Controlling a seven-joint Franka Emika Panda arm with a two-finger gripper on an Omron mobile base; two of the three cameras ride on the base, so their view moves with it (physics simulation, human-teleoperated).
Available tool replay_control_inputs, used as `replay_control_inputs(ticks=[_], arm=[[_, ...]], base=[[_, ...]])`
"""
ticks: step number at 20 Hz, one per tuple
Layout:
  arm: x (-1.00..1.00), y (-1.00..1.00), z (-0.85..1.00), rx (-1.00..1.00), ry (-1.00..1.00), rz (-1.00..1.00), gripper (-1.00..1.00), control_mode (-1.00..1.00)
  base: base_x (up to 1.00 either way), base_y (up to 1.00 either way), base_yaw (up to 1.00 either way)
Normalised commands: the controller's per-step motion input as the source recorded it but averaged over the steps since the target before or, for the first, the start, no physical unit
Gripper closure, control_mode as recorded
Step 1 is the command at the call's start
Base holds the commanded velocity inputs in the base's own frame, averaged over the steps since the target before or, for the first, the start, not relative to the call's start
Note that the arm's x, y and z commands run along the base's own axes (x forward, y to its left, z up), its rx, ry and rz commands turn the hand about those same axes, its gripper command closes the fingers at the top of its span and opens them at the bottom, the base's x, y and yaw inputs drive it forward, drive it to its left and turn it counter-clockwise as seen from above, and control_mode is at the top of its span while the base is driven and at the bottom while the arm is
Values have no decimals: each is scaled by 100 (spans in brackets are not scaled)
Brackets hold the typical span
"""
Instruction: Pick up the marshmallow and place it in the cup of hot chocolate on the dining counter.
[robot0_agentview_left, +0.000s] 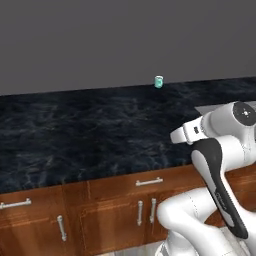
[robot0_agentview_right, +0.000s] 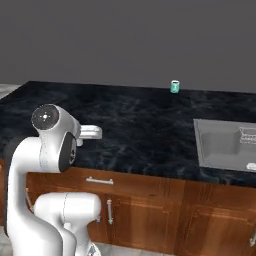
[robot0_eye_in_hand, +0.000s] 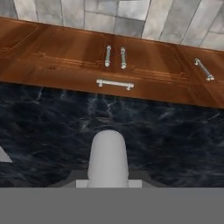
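Cup of hot chocolate (robot0_agentview_left: 159, 82) upright at far edge of dining counter (robot0_agentview_left: 75, 135), well beyond arm. Right base view: same cup (robot0_agentview_right: 174, 86) sits behind and left of inset steel sink (robot0_agentview_right: 225, 145); left base view catches just sink corner. Marshmallow possibly pale rounded lump (robot0_eye_in_hand: 108, 159) low in hand view, too unclear to confirm. Gripper shut; contents cannot be told. Hand view looks down over counter edge onto wood drawers (robot0_eye_in_hand: 113, 61).

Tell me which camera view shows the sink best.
The right base view: the sink lies open to the camera, basin and rim visible. The left base view catches a grey corner behind the arm; the hand view, a grey sliver at its left edge.
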Motion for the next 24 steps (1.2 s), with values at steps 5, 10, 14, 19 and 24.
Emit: replay_control_inputs(ticks=[5,10,14,19,24], arm=[[0,0,0,0,0,0,100,100],[0,0,0,0,0,0,100,100],[0,0,0,0,0,0,100,100],[0,0,0,0,0,0,100,100],[0,0,0,0,0,0,100,100]], base=[[2,100,1],[0,100,0],[0,100,0],[0,100,0],[0,100,0]])
